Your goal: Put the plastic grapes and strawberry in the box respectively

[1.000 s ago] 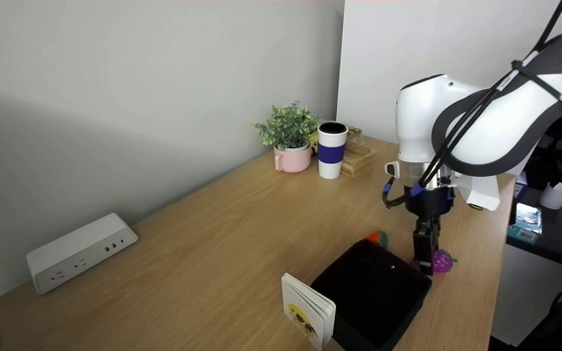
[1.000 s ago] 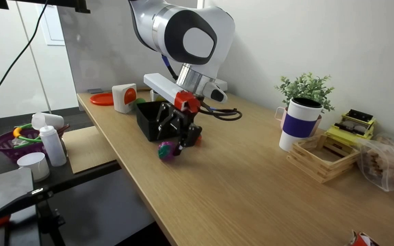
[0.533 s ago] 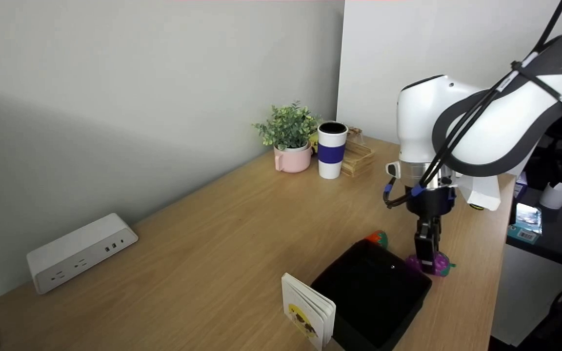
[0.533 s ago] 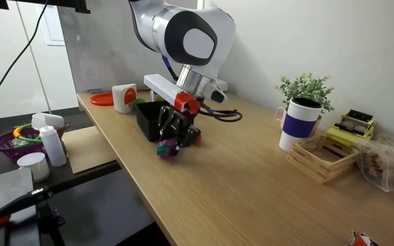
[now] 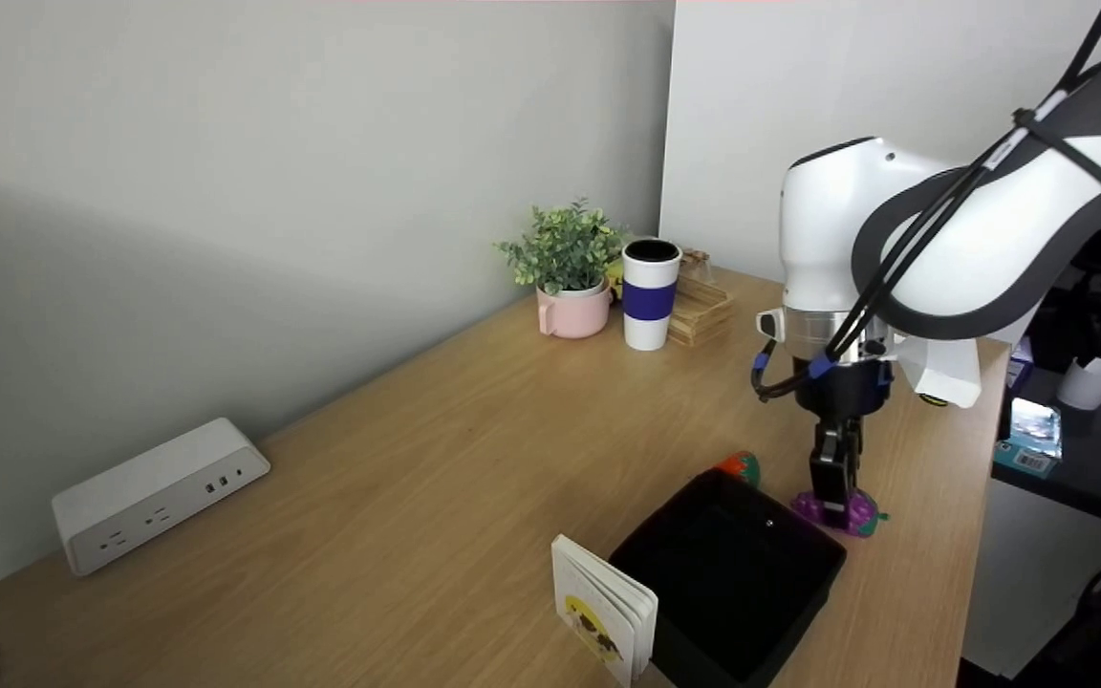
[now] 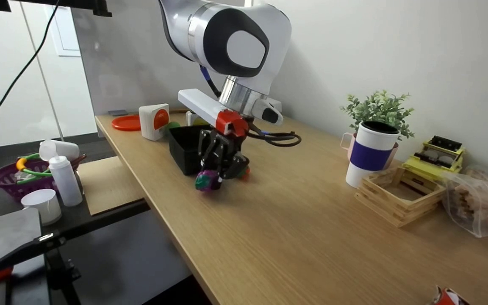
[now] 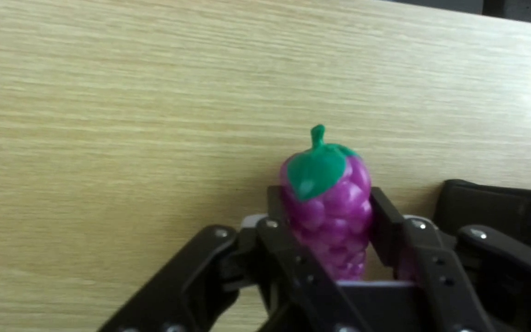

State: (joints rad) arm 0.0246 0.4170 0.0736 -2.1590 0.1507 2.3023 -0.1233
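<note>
my gripper [image 7: 326, 203] is clamped on the plastic grapes [image 7: 334, 221], its jaws pressing their sides at 9 and 3 o'clock in the wrist view. the cluster's long axis runs between the jaws, leafy stem at 12, narrow tail at about half past 5, so i hold it across the body; i'd trust that grip. whether it is clear of the counter [image 5: 436, 468] i can't tell; it is at the wood or only just above it. the coming move turns on the box [image 5: 732, 573]: in an exterior view it lies at about 8 o'clock from my gripper, just beside it, and at roughly 3 in the wrist view. i judge that i need to lift until the grapes top its near wall, then carry them that way; going too low could snag the rim and shove it. the strawberry [image 5: 740, 466] lies outside, just beyond the box's 12 o'clock corner, left for another trip.
</note>
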